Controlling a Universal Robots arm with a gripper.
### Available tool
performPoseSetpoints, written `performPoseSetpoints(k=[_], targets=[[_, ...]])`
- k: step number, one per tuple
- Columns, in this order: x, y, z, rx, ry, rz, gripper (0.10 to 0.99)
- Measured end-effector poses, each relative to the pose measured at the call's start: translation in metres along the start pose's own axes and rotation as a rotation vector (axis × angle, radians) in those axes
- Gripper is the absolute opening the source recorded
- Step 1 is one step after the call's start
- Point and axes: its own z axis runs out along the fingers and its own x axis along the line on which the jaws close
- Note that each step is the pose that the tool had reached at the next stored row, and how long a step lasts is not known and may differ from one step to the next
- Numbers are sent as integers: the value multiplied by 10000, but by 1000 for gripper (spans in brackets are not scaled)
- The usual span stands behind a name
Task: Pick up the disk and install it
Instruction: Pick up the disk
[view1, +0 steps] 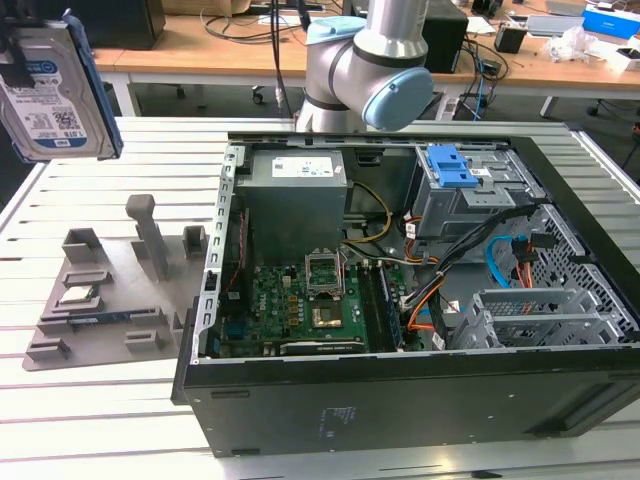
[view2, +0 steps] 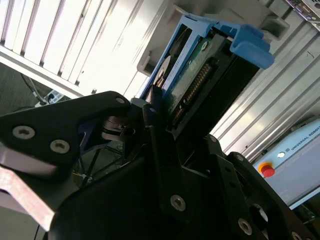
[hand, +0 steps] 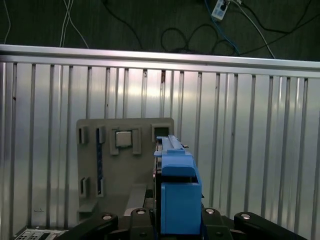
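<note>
The one claw (view2: 159, 112) is clenched on the one disk (view2: 200, 70), holding it upright in the air above the grey tray (view1: 120, 300). In the exterior view the picture's edge cuts off most of the claw and the top of the disk. One square chip (hand: 123, 138) sits in the tray. One open computer case (view1: 350, 400) lies just beside the tray, on the exterior view's right.

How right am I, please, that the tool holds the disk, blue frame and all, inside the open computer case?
Not quite. The tool does hold the disk, blue frame and all, but outside the open computer case, raised over the table at the exterior view's upper left, as that view shows.
</note>
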Motion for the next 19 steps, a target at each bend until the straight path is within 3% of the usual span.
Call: performPoseSetpoints(k=[11, 19], targets=[[-5, -12, -308, -3, 0, 0, 361], [-8, -18, -490, -6, 0, 0, 361]])
